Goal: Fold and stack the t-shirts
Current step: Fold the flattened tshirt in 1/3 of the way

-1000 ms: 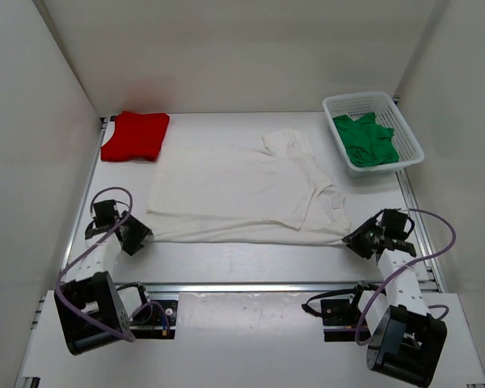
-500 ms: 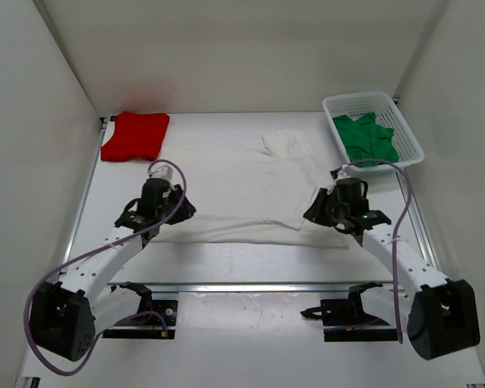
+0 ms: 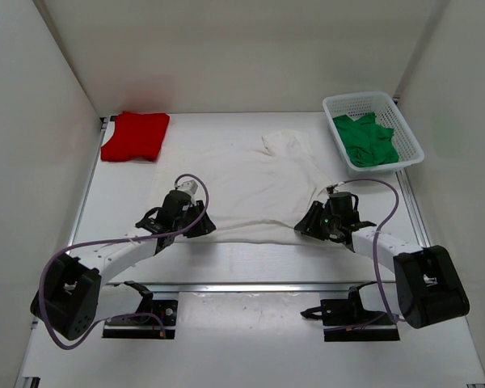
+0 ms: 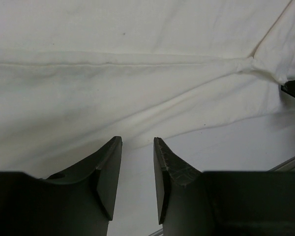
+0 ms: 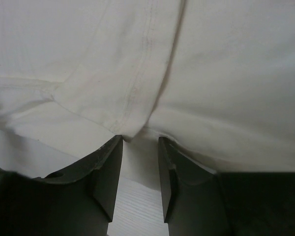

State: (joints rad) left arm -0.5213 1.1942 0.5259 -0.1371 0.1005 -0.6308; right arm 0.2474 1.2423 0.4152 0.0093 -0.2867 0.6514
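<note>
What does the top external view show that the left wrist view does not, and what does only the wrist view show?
Only the top external view shows the red t-shirt, folded at the far left corner, and the green t-shirt lying in the white basket at the far right. Only the left wrist view shows that the left gripper is open, with bare table between its fingers, and a seam running across the white t-shirt. Both views show the white t-shirt spread out and the left gripper at its near edge.

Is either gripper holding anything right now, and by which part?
Nothing is held: the left gripper and right gripper stand open at the near edge of the white t-shirt.
</note>
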